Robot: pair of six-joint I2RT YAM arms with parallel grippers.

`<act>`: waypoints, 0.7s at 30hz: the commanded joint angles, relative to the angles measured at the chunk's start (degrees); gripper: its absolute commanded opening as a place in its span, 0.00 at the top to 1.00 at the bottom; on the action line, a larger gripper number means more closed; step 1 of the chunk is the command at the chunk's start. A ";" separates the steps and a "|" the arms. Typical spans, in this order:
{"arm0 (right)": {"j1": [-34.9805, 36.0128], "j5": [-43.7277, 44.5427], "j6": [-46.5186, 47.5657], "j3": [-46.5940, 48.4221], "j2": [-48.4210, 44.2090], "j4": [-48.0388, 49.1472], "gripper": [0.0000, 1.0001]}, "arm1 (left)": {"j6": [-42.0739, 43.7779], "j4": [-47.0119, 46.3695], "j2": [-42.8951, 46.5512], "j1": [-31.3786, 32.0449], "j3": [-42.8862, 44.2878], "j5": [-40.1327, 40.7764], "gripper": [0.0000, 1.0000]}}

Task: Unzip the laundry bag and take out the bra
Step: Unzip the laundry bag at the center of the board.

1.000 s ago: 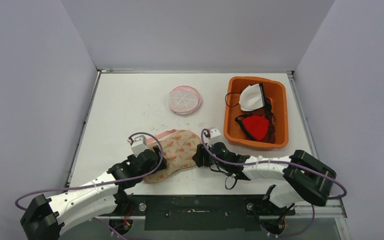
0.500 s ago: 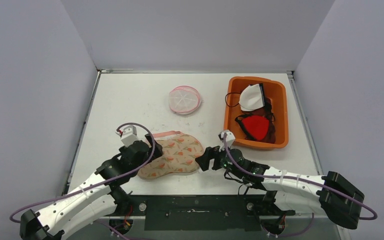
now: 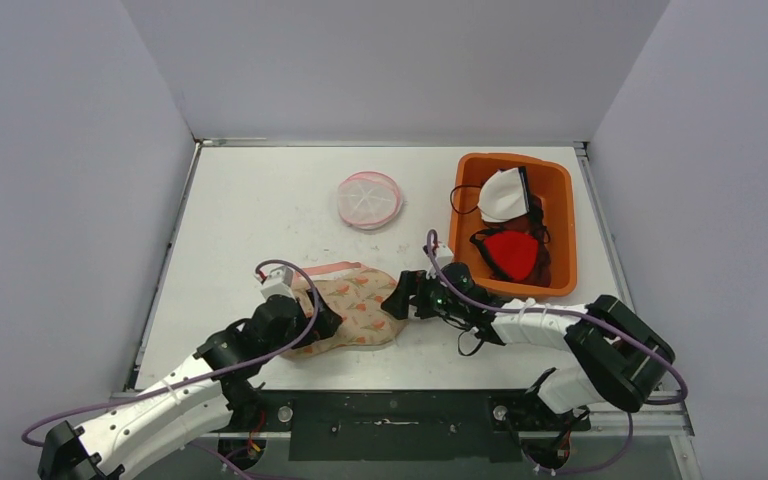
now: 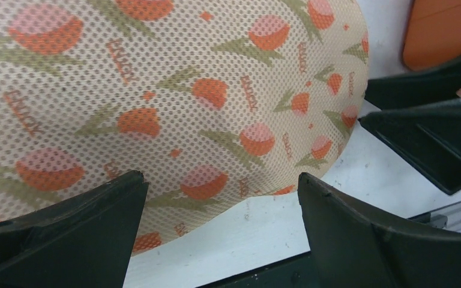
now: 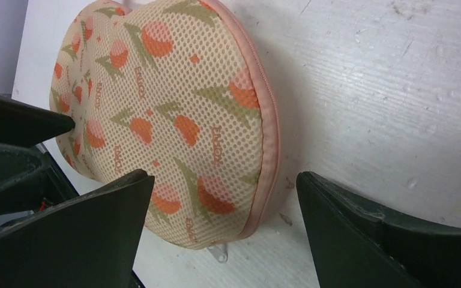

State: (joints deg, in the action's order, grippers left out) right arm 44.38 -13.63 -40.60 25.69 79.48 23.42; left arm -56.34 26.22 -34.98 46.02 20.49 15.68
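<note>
**Operator:** Where does the bag lie from my hands?

**Spotter:** The beige mesh laundry bag (image 3: 358, 305), printed with orange tulips, lies flat on the white table (image 3: 240, 200). It is toward the near edge, right between your two grippers. Its long axis runs left to right, tipped a little so the right end sits farther from you. Your left gripper (image 3: 322, 320) is at the bag's left end and your right gripper (image 3: 398, 300) is at its right end. Both have their jaws spread wide and hold nothing.

**Operator:** Which one is nearer the zip?

**Spotter:** The right one, I'd judge. In the right wrist view the pink zip seam (image 5: 270, 114) curves round the end of the bag that faces that gripper. It sits in the gap between the fingers, and they are not touching it. The left wrist view shows only tulip mesh under your left gripper. I can make out the small pale zip pull in the right wrist view, at the bottom end of the seam, so line up with it before you close. The bag looks zipped shut, and the bra is not visible.
</note>
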 commanded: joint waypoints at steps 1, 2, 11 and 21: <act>-2.68 -8.58 2.49 3.38 3.06 2.49 0.06 | 3.86 -6.75 -1.38 0.02 0.86 -5.33 0.04; -3.18 -9.96 3.14 3.61 3.85 2.24 0.06 | 4.55 -7.10 -1.68 0.03 0.94 -6.01 0.04; -5.19 -22.21 1.92 4.40 10.57 8.24 0.13 | 8.02 -8.74 -2.11 -0.20 0.50 -8.16 0.04; -5.20 -26.66 -7.53 1.10 9.64 18.79 0.71 | 8.21 -10.20 -2.39 -0.40 1.02 -8.85 0.04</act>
State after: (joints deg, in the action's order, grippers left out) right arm 39.18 -36.62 -43.75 28.23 89.91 32.29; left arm -49.08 19.31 -37.50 45.95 20.47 7.77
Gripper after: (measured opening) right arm 0.361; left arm 0.963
